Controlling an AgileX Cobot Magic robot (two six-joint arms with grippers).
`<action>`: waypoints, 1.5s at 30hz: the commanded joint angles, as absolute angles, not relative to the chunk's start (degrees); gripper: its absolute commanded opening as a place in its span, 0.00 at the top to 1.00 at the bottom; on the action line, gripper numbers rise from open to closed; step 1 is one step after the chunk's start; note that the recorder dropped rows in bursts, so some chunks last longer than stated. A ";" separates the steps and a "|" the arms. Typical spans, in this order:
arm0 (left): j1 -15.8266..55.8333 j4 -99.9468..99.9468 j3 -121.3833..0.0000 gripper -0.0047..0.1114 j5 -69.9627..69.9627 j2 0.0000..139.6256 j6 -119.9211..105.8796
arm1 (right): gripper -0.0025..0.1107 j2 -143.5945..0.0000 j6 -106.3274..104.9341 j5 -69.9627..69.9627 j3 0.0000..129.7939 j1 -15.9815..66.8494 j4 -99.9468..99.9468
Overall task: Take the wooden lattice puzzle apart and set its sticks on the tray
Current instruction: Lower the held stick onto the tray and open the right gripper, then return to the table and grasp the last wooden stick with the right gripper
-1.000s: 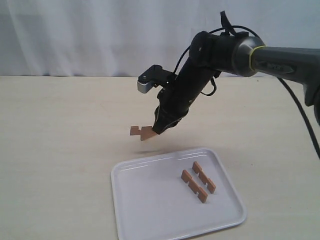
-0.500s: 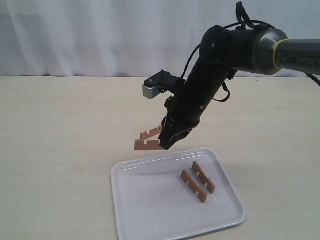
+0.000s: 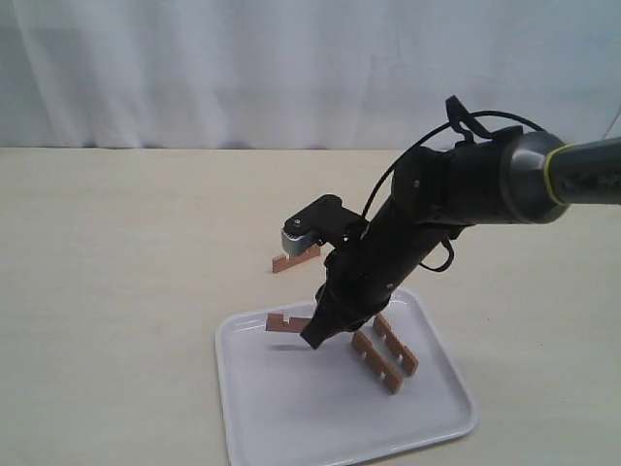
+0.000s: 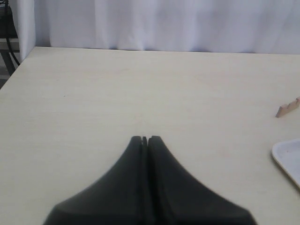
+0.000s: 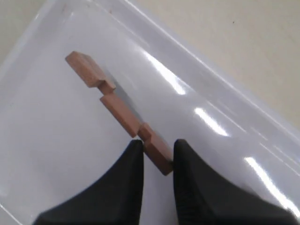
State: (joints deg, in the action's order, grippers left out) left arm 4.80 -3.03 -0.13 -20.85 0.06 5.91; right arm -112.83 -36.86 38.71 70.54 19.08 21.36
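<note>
1. One stick [image 3: 283,323] hangs low over the tray [image 3: 291,417], which sits by the table's near edge. The right gripper [image 3: 312,335] pinches it at one end, so it could swivel and land askew.
2. Two sticks [image 3: 376,361] lie in the tray (right beside the gripper); a careless release may knock them.
3. The fourth stick [image 3: 296,258] lies on bare table beyond the tray, seemingly tipped on edge and awkward to grasp.
4. The left gripper [image 4: 145,139] is closed and empty.

The pale tabletop [image 3: 116,291] carries two things: the white tray [image 3: 281,408] and, near its far rim, one notched stick [image 3: 294,258].
</note>
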 commanded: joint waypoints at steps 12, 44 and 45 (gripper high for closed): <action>4.75 -3.39 0.00 0.96 -20.44 0.00 5.87 | 0.94 -114.56 -33.61 33.10 70.35 19.45 17.14; 4.75 -3.39 0.00 0.96 -20.44 0.00 5.87 | 0.52 -108.07 -29.16 34.17 70.63 19.45 17.68; 4.75 -3.39 0.00 0.96 -20.44 0.00 5.87 | 0.52 -108.07 -29.16 34.01 70.63 19.45 17.68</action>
State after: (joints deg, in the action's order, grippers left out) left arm 4.80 -3.03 -0.13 -20.85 0.06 5.91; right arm -108.66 -29.28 35.98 70.54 19.42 17.48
